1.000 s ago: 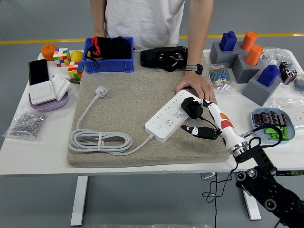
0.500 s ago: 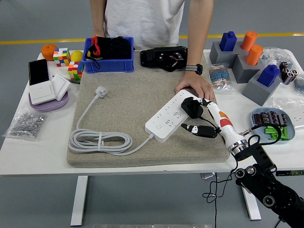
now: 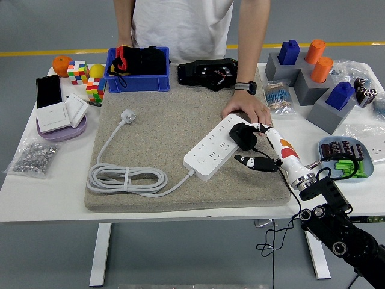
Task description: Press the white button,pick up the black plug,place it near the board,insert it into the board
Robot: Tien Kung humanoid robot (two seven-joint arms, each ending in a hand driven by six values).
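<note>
Blk plug (image 3: 243,135) atop white pwr strip (image 3: 217,147), far end.

Bright, even overhead light; soft faint shadows under things on the counter (image 3: 54,180). Sharp focus, no glare or blur.

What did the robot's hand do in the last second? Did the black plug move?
The right hand slid slightly up and to the right, away from the table's near edge, its forearm following. Its fingers stayed at the black plug, which remained at the far end of the white power strip, hardly moved. The person's hand kept resting by that end. The coiled cable and everything else stayed put.
</note>
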